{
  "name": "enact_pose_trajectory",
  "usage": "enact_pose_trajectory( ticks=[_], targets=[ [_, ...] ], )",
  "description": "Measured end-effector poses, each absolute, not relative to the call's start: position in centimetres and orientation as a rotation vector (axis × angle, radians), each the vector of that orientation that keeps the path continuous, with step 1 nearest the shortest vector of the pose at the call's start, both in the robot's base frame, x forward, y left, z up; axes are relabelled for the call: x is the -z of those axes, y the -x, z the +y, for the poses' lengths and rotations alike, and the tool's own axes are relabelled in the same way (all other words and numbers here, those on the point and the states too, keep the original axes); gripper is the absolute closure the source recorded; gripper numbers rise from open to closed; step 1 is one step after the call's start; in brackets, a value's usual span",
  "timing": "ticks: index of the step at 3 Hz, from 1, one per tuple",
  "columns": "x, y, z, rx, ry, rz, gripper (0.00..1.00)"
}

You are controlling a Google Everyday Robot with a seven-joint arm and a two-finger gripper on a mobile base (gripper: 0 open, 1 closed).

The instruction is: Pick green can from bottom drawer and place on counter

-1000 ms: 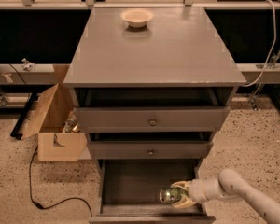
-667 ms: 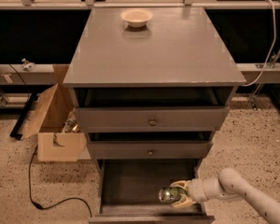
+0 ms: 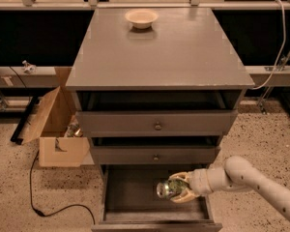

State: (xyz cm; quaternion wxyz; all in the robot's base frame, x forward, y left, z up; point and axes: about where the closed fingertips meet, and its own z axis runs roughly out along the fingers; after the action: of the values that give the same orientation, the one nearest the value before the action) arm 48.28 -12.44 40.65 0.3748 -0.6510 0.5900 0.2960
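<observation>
Green can (image 3: pixel 165 188) is squeezed in the hand (image 3: pixel 176 189), up above the bottom drawer (image 3: pixel 130 199), so the grab looks done, but the lift to the table (image 3: pixel 159 52) high above the hand is left

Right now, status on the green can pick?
Gripper above bottom drawer, shut on green can. Can not yet on counter. Bowl sits at counter's far end.

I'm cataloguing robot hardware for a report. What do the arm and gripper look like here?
The arm is smooth off-white tubes with a rounded joint, no cables or markings visible. The gripper, over the bottom drawer around the green can, has two pale yellowish curved fingers on a white wrist.
</observation>
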Motion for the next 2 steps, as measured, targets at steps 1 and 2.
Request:
enact_pose_trajectory(
  ticks=[1,2],
  targets=[
    [-47.8,-48.7,-11.0,-0.731,1.721,1.462,1.00],
    [-54.9,-48.7,-10.3,-0.678,1.778,1.405,1.00]
  ],
)
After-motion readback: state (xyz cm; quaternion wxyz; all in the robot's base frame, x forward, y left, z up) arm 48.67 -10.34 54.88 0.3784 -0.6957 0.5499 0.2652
